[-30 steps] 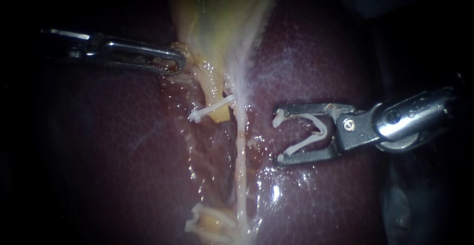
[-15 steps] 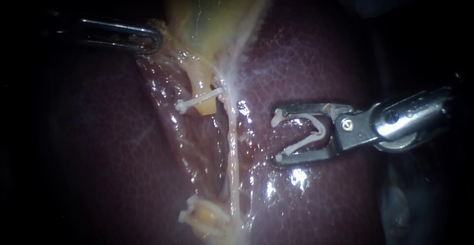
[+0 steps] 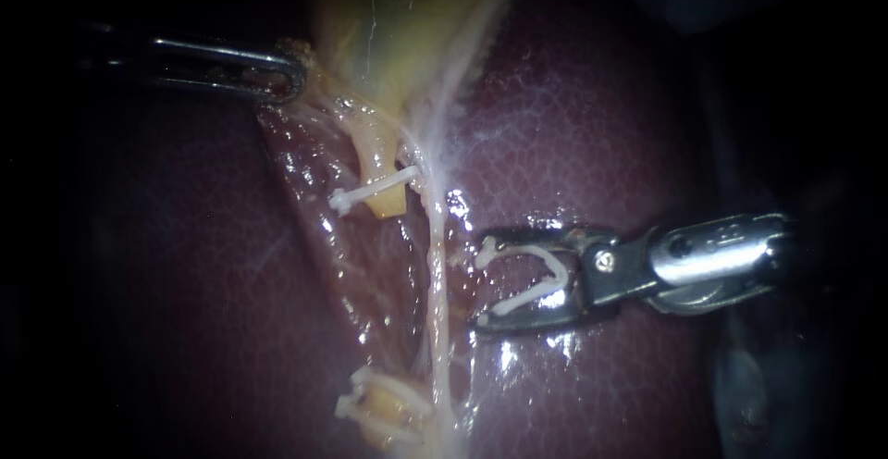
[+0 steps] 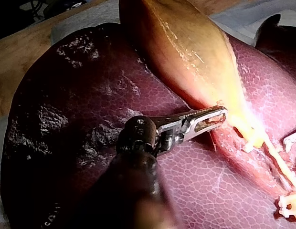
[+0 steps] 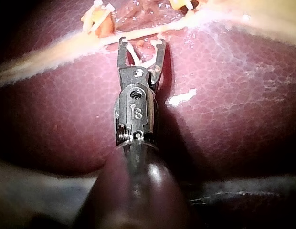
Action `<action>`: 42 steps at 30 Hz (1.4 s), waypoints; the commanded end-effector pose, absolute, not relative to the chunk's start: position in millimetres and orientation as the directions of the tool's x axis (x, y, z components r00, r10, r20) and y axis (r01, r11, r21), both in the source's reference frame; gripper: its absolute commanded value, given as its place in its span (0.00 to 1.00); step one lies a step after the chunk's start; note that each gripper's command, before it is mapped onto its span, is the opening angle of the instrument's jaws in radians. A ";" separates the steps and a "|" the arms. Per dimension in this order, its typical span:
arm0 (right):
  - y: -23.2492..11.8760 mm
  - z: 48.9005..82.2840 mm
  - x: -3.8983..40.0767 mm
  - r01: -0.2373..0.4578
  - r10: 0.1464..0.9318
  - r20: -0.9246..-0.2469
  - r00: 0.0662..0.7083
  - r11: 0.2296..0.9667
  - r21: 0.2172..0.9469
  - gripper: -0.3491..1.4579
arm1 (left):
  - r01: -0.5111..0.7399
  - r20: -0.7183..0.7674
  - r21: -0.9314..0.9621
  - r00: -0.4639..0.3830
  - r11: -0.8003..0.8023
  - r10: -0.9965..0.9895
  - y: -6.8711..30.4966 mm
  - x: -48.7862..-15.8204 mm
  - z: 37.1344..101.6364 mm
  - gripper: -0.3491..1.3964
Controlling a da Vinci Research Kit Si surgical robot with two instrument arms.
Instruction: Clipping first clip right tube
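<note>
My right instrument (image 3: 483, 281) has come in toward the right tube (image 3: 435, 274). Its jaws stand wide, carrying an unclosed white clip (image 3: 518, 303), and the tips are just beside the tube, not yet around it. That approach side is bare liver (image 3: 592, 126); beyond the tube a placed clip (image 3: 375, 184) sits near. My left instrument (image 3: 289, 78), clamped on tissue (image 3: 324, 112), keeps the tube taut.

You have two instruments: left instrument (image 3: 289, 75) at upper left, right instrument (image 3: 483, 281) at right. One liver (image 3: 592, 126), one gallbladder (image 3: 388, 24), one long pale tube (image 3: 436, 283). Clips: one shut clip (image 3: 370, 192) at centre, one open clip (image 3: 527, 279) in the right jaws — the bottom cluster (image 3: 379, 408) cannot be counted.
</note>
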State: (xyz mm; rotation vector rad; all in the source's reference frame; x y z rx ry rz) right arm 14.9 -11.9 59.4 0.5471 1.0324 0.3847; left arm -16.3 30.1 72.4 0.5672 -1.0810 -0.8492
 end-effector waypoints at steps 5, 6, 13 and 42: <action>-12.8 61.4 15.8 -0.042 0.581 -0.667 0.466 0.768 0.639 0.46 | 0.315 0.525 0.760 0.217 0.568 -0.823 30.0 -16.3 72.4 0.00; -13.0 61.7 16.0 -0.041 0.586 -0.663 0.467 0.763 0.645 0.46 | 0.315 0.525 0.760 0.217 0.568 -0.823 30.0 -16.3 72.4 0.00; -13.8 63.0 17.7 -0.024 0.646 -0.629 0.433 0.705 0.708 0.46 | 0.315 0.525 0.760 0.217 0.568 -0.823 30.0 -16.2 72.5 0.00; -15.0 57.0 20.4 0.175 0.785 -0.548 0.288 0.520 0.836 0.41 | 0.314 0.525 0.760 0.218 0.569 -0.823 30.0 -16.2 72.6 0.00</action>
